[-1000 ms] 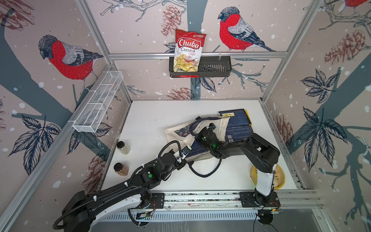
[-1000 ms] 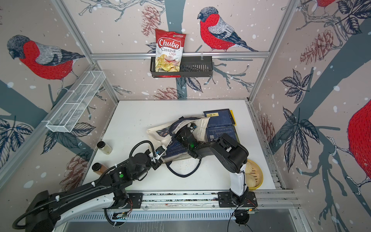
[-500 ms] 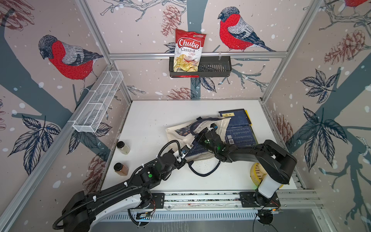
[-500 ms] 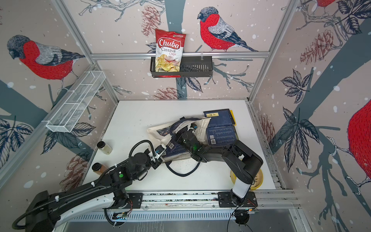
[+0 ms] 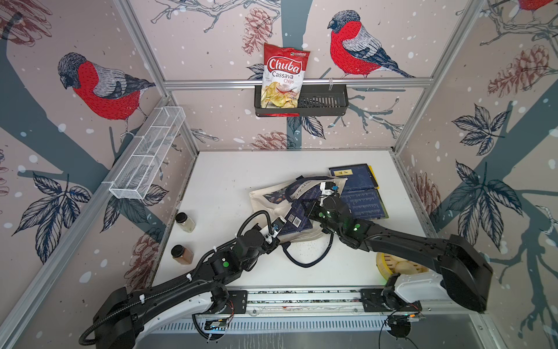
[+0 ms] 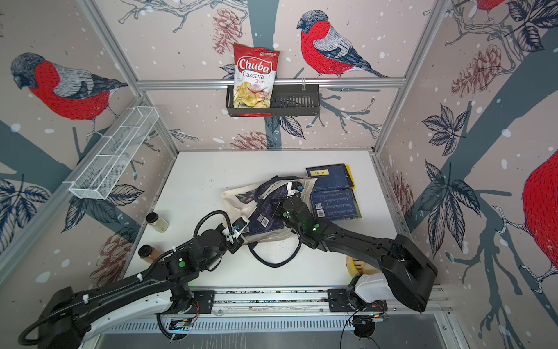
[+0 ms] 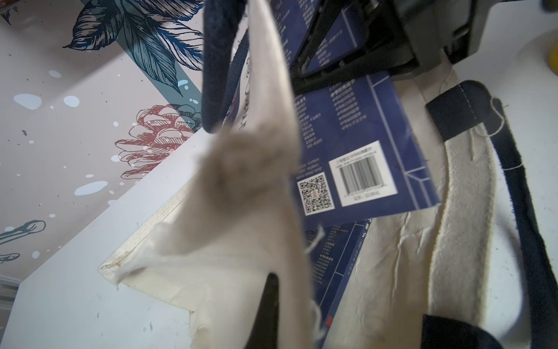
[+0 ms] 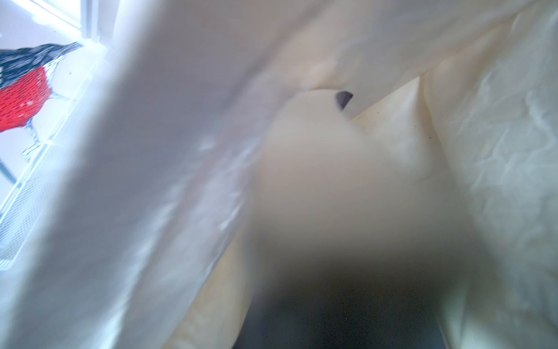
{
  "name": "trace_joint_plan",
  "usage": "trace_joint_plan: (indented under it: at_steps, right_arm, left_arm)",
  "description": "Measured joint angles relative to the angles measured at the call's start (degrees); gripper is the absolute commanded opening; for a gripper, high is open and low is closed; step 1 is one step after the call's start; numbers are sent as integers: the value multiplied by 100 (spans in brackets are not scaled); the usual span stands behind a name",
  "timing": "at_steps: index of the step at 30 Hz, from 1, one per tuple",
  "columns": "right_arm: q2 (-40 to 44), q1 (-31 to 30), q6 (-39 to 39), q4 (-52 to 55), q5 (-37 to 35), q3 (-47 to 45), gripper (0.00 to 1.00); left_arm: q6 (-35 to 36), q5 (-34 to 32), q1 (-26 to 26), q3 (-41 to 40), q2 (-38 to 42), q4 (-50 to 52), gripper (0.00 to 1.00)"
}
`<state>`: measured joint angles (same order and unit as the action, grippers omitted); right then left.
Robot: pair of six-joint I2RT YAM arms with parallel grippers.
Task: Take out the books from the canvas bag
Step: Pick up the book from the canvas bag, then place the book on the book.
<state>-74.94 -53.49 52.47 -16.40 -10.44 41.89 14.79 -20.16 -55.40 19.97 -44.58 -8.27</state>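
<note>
Two arms meet at the canvas bag (image 5: 267, 201): left jaws clamp its cloth at seven o'clock; right jaws pinch a navy book (image 5: 294, 220) at its mouth.

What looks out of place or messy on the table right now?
The canvas bag lies crumpled flat, one navy handle sprawled across the table. A navy book pokes crookedly out of its mouth, only half out. Nothing looks spilled or torn.
</note>
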Motion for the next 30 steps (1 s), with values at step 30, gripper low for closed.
trace_joint_plan:
  at_steps: [30]
  right_arm:
    - [3145, 1298, -922, 1517, -721, 293, 0]
  left_arm:
    - [-42, -61, 0, 33, -83, 0, 0]
